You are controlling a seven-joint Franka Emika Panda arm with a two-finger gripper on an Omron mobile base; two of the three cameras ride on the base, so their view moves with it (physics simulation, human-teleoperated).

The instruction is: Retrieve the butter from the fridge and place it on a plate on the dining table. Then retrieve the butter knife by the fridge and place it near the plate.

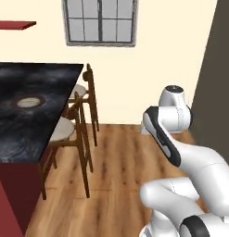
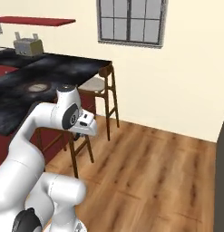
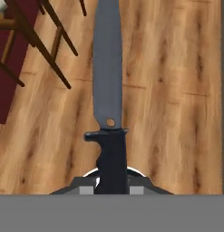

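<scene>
Wooden stools [image 1: 74,134] beside dining table [image 1: 23,139], plate [image 1: 30,102] on top, jaws closed on butter knife [image 3: 108,90]

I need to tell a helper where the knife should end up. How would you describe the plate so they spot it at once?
Find the long dining table with the black marbled top, beside the wooden stools. The plate lies flat on that top, towards the stool side. It is round with a dark brown rim and a pale ring inside.
</scene>
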